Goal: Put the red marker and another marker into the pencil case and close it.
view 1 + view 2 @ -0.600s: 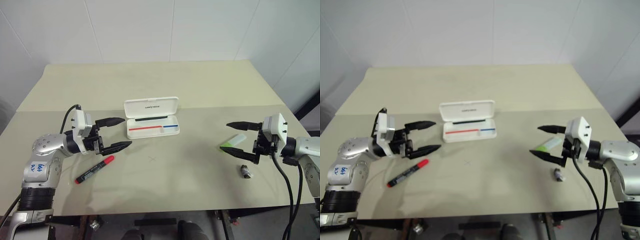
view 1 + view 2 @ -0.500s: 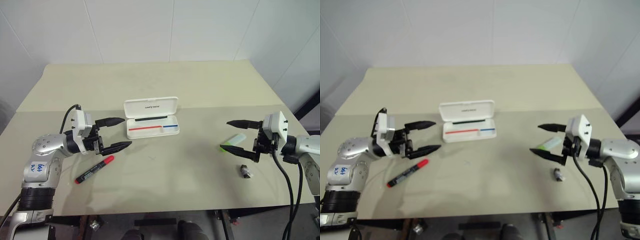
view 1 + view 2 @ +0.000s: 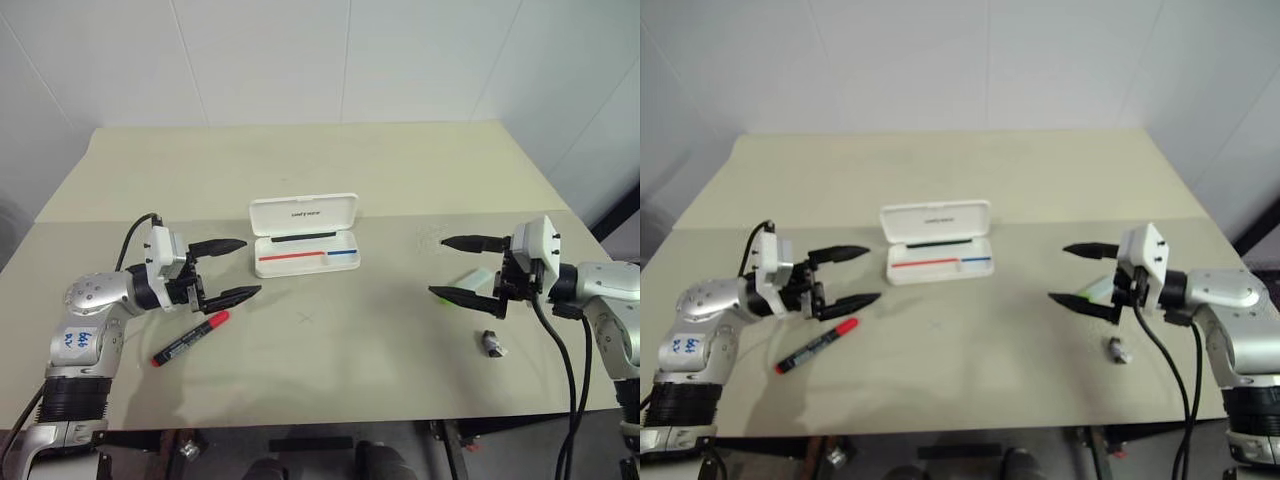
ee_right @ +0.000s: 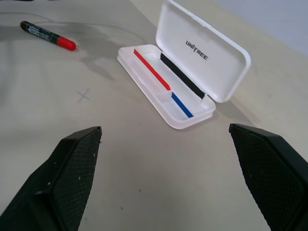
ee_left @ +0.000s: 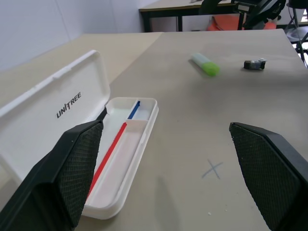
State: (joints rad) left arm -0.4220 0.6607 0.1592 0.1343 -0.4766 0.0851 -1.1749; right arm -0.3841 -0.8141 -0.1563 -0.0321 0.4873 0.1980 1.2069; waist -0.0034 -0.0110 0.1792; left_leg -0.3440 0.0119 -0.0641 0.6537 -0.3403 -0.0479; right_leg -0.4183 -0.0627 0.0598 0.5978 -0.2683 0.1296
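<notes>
The white pencil case (image 3: 303, 212) lies open at mid-table, its lid tipped back, with red and blue stripes inside. A red marker (image 3: 190, 338) rests on the table left of centre. My left gripper (image 3: 252, 266) hangs open just above and beyond the marker's red cap, holding nothing. On the right lies the other marker (image 3: 478, 278), a pale highlighter with a green cap, partly hidden behind my open, empty right gripper (image 3: 436, 266). The left wrist view shows the case (image 5: 57, 103) and the highlighter (image 5: 204, 64). The right wrist view shows the case (image 4: 207, 53) and the red marker (image 4: 47, 35).
A small dark grey lump (image 3: 491, 343) sits near the front right, close to my right arm. A faint cross mark (image 3: 306, 317) is drawn on the table in front of the case. The beige table (image 3: 330, 160) runs far behind the case.
My right gripper has shifted a little toward the table's middle, still open. The left gripper, the markers and the case have stayed in place.
</notes>
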